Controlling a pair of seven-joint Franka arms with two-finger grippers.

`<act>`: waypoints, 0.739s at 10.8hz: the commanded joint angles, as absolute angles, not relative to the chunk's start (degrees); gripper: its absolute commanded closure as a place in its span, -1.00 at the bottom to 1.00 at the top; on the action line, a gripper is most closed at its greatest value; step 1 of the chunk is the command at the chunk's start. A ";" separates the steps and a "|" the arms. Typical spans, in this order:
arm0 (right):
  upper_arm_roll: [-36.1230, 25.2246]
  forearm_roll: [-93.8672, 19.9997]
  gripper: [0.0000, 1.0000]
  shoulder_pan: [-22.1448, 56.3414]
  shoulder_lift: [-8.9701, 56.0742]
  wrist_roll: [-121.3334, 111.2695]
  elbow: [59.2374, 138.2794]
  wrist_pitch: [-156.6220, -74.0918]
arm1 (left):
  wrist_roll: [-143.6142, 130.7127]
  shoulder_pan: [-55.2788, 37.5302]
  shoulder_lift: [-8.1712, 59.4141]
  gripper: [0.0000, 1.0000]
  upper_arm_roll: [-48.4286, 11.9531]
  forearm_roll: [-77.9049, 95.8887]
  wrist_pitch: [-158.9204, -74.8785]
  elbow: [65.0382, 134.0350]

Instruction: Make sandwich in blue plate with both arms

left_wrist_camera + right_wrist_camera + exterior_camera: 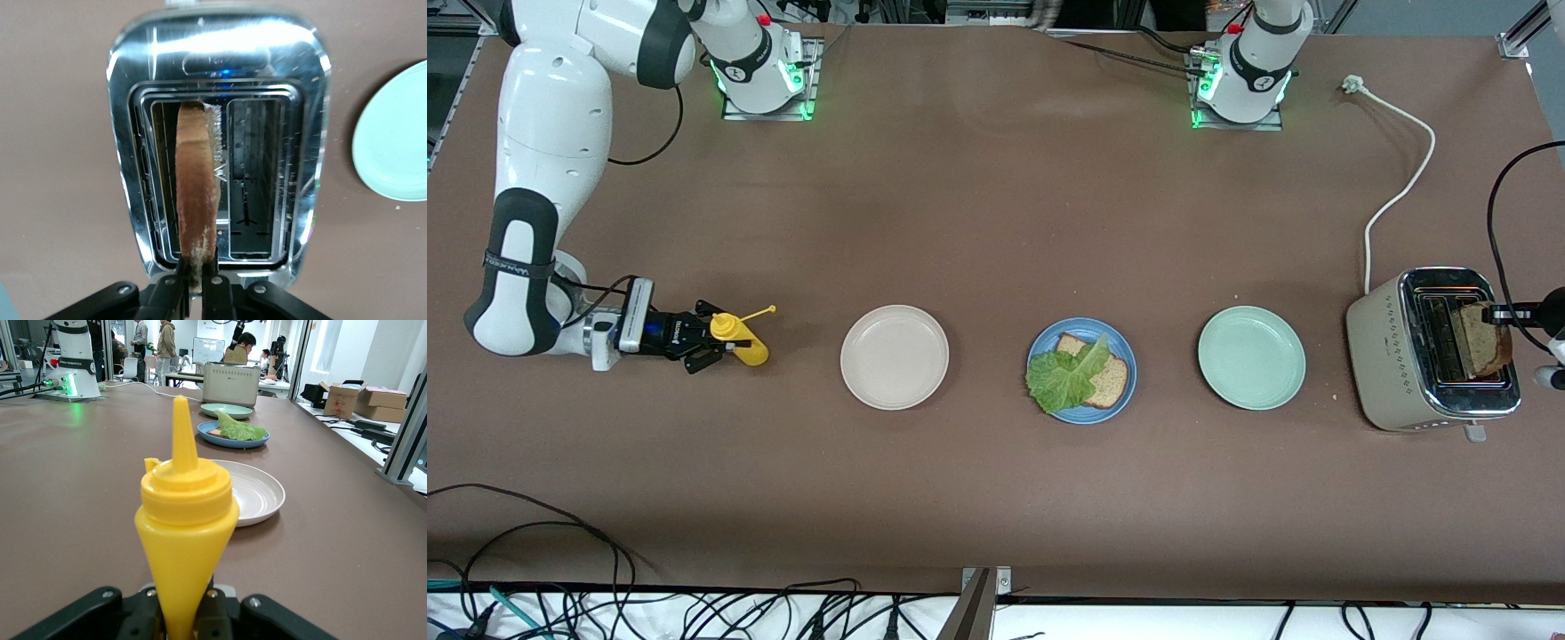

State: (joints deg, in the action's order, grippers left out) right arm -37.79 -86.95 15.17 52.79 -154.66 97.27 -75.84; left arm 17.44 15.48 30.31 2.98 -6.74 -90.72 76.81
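Left gripper (197, 283) pinching the bread slice (197, 193) on edge in the toaster (1436, 351) slot | I'd carry it toward the blue plate (1125, 356), mid-table past the mint plate (1252, 357); lettuce (1067, 373) on bread there | right gripper (725, 340) clamped on the mustard bottle (740, 338), waiting at its own end

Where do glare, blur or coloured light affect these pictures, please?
Left wrist view: strong glare whitens the toaster top. Right wrist view: the yellow bottle looks soft up close, and bright windows wash out the background. Front view: even light, green glow at both arm bases.
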 commanded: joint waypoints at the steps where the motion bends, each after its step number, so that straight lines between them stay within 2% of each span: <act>1: -38.50 -88.42 0.65 14.77 54.14 -155.04 95.98 -73.65 | 19.60 15.29 24.98 1.00 1.15 -5.54 -87.37 75.33; 4: -38.50 -88.51 0.12 14.76 54.23 -154.86 96.06 -73.57 | 19.69 14.60 21.72 1.00 -0.17 -5.98 -85.17 74.89; 5: -38.50 -88.51 0.03 14.77 54.23 -154.69 96.06 -73.39 | 19.69 14.50 20.93 1.00 -0.26 -6.06 -84.21 74.71; 8: -39.11 -88.51 -0.88 14.77 54.23 -154.08 96.06 -73.13 | 19.86 12.40 19.78 1.00 -0.26 -5.36 -81.40 73.21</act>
State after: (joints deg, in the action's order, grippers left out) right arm -37.95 -87.26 14.99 53.07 -154.65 97.26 -74.96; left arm 18.51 14.14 20.52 -0.38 -6.51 -84.26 74.35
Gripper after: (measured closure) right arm 0.344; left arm 0.916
